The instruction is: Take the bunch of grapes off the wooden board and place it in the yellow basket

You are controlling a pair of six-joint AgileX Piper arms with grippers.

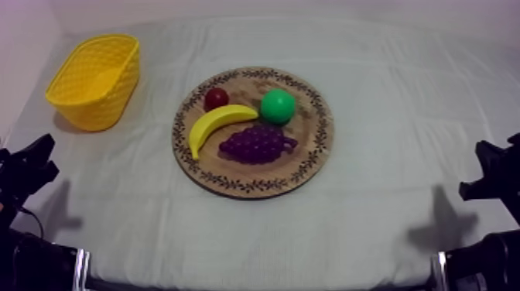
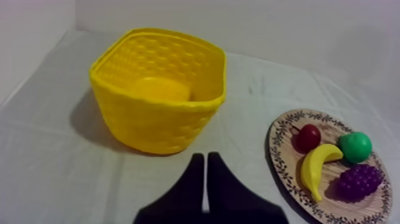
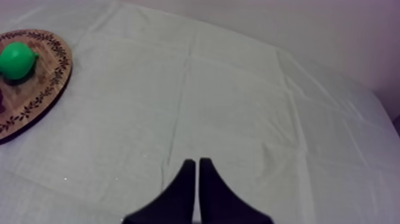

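Observation:
The purple bunch of grapes (image 1: 257, 144) lies on the near half of the round wooden board (image 1: 312, 147) in the middle of the table, just below the banana (image 1: 218, 124). The yellow basket (image 1: 94, 80) stands at the far left with nothing in it. My left gripper (image 1: 29, 164) is held above the table at the left edge, well short of the board. Its fingers lie together as a narrow wedge (image 2: 205, 156) in front of the basket (image 2: 158, 101), with the grapes (image 2: 359, 180) off to the side. My right gripper (image 3: 197, 161) is shut on nothing over bare cloth.
A small red fruit (image 1: 216, 98) and a green pear (image 1: 278, 106) sit on the board's far half. My right arm (image 1: 491, 174) is held above the table at the right edge. Open cloth lies between the board and the basket and along the front.

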